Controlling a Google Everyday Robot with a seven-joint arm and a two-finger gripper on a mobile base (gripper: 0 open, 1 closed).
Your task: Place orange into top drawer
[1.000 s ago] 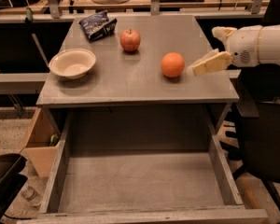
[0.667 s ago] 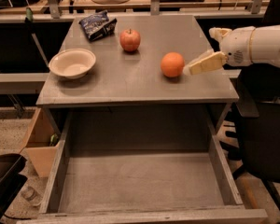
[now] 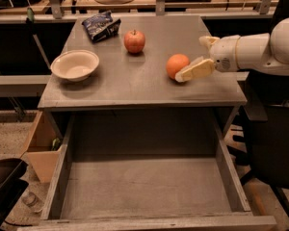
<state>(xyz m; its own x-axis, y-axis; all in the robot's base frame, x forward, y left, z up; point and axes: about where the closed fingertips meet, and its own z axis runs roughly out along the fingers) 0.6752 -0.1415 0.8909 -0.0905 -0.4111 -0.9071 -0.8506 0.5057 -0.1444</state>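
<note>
One orange [image 3: 176, 64] sits near the right edge of the counter [image 3: 135, 81], toward the front. The gripper [image 3: 190, 58] is just beside it, spread wide and holding nothing. It should, I think, centre the orange between both fingers [image 3: 195, 70] before closing gently; the top drawer [image 3: 144, 186] stands open.
</note>
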